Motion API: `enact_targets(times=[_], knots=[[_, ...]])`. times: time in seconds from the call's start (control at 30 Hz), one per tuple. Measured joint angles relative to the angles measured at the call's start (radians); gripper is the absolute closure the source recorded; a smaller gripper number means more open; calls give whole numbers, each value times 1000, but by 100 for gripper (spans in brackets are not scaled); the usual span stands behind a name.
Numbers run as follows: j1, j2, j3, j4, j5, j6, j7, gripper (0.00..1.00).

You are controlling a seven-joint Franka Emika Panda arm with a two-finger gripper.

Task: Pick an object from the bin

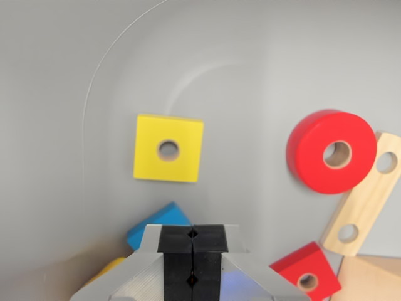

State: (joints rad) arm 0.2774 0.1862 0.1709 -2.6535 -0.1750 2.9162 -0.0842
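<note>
At the bottom centre of the frame the end effector (192, 260) has its black pads pressed together, nothing between them. Just behind it, lower left, lies a blue wooden block (156, 227), with a yellow piece (109, 268) at its left. Above sits a yellow square wooden block with a centre hole (168, 148). At right, a red wooden ring (331, 152) overlaps a plain wooden strip with holes (365, 199); a red square block (307, 268) lies lower right, all on the grey plastic bin (56, 125) floor.

1. The gripper (192, 251) sat at the near edge, its black pads pressed together with nothing between them.
2. A yellow square block (168, 148) lay flat on the grey bin floor (250, 94).
3. A red ring (331, 152) overlapped a wooden strip (363, 200) at right.
4. A blue block (156, 226) lay near-left, partly hidden.
</note>
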Motion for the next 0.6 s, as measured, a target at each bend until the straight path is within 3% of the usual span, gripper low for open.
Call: enact_targets(times=[0.1,0.27,0.3,0.53,0.6], knots=[[-6,-22,10,-5,18,-17,-13,100],[-14,-74,28,-15,66,-62,-47,100],[-14,-80,30,-16,71,-67,-51,100],[-13,-175,43,-28,145,-158,-104,100],[-10,-197,43,-30,158,-180,-115,100]])
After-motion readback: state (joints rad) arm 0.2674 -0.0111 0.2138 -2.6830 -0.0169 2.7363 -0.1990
